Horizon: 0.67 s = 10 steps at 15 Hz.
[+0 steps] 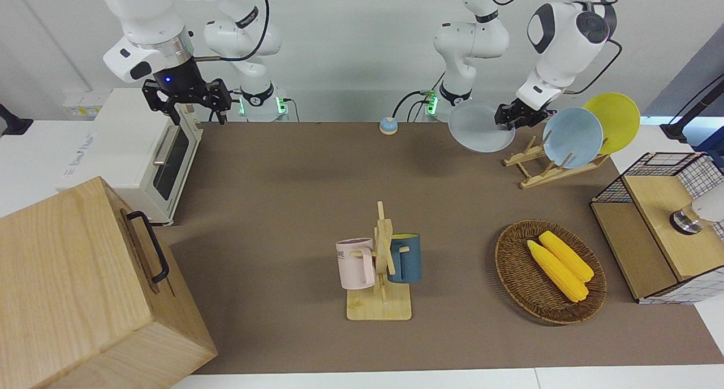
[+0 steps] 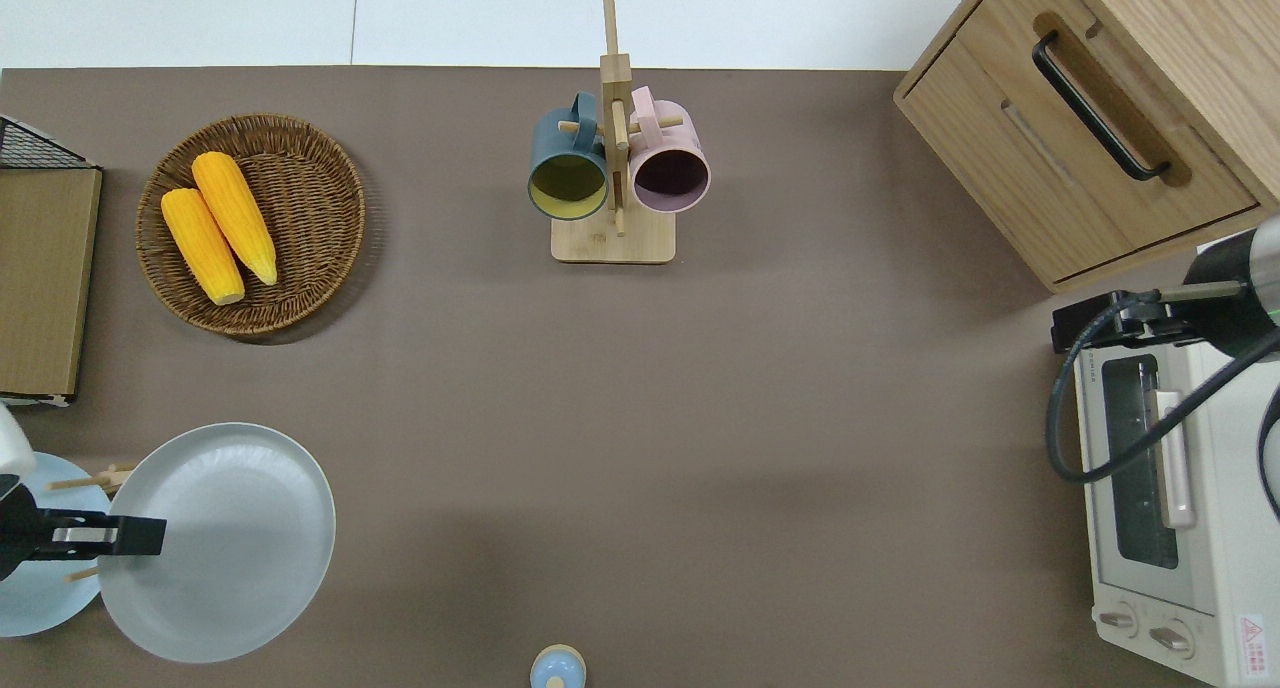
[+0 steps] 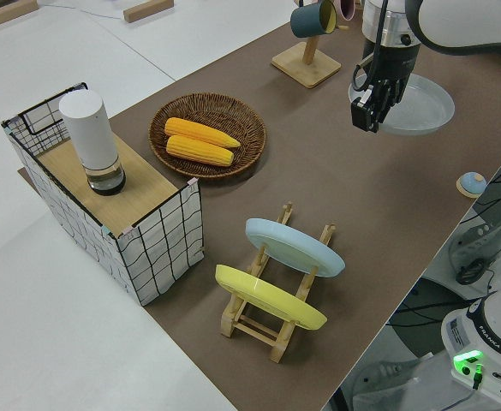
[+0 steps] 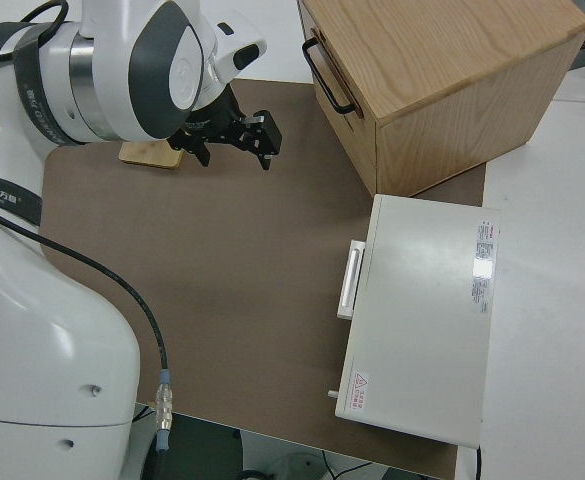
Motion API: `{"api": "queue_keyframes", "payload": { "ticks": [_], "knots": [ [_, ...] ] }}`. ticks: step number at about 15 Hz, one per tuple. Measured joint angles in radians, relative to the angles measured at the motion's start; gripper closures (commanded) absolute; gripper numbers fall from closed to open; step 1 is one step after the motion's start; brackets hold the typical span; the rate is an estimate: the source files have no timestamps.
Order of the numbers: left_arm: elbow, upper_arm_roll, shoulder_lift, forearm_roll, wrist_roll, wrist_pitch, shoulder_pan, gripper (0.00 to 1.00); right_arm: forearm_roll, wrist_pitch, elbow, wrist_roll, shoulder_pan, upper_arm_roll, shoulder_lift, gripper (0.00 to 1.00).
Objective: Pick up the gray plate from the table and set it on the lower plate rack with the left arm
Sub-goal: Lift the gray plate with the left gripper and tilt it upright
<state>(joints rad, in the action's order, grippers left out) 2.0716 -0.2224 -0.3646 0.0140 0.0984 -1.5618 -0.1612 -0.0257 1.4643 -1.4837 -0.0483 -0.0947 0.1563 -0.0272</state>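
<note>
The gray plate (image 1: 479, 128) (image 2: 215, 543) (image 3: 414, 107) hangs in the air, roughly level, with my left gripper (image 1: 505, 117) (image 2: 130, 535) (image 3: 372, 107) shut on its rim. In the overhead view the plate is over the table and over the low end of the lower plate rack (image 1: 540, 168) (image 2: 90, 482) (image 3: 271, 321). That rack holds a light blue plate (image 1: 572, 137) (image 3: 295, 247) and a yellow plate (image 1: 613, 120) (image 3: 271, 297) in its upper slots. My right arm is parked, its gripper (image 1: 186, 98) (image 4: 238, 142) open.
A wicker basket (image 2: 320, 183) with two corn cobs lies farther from the robots than the rack. A wooden mug stand (image 2: 612, 238) carries two mugs mid-table. A small bell (image 2: 557, 668) sits near the robots. A wire crate (image 1: 659, 230), toaster oven (image 2: 1165, 528) and wooden cabinet (image 2: 1090, 108) line the table's ends.
</note>
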Motion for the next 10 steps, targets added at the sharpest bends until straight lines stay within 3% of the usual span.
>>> {"api": "queue_keyframes", "payload": {
  "ticks": [4, 10],
  "knots": [
    [-0.054, 0.003, 0.000, 0.027, -0.023, 0.027, 0.000, 1.00, 0.000, 0.000, 0.000, 0.000, 0.000, 0.000, 0.000, 0.017],
    [-0.126, 0.035, 0.000, 0.234, -0.051, 0.072, 0.000, 1.00, 0.000, 0.000, 0.000, 0.000, 0.000, 0.000, 0.000, 0.017]
  ]
}}
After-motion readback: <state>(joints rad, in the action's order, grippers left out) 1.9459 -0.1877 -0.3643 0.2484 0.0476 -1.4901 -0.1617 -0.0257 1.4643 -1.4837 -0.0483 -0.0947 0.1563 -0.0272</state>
